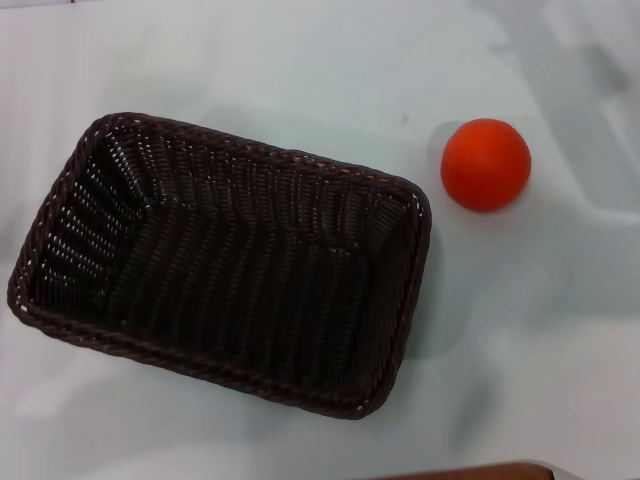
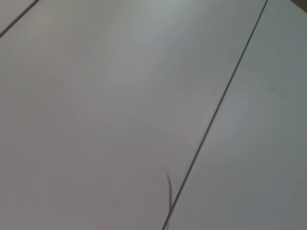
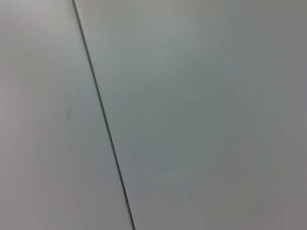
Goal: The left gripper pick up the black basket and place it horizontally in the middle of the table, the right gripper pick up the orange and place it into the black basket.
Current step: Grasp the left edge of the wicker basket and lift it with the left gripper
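Observation:
In the head view the black basket [image 1: 225, 262] lies on the white table [image 1: 300, 60], left of centre, empty, its long side running from the far left to the near right at a slight slant. The orange [image 1: 485, 164] sits on the table to the right of the basket's far right corner, a short gap away. Neither gripper shows in any view. Both wrist views show only pale flat panels with a thin dark seam [image 2: 216, 110] [image 3: 103, 115].
A brown edge [image 1: 480, 472] shows at the bottom of the head view, near the table's front. Faint grey reflections lie on the table at the far right [image 1: 570, 60].

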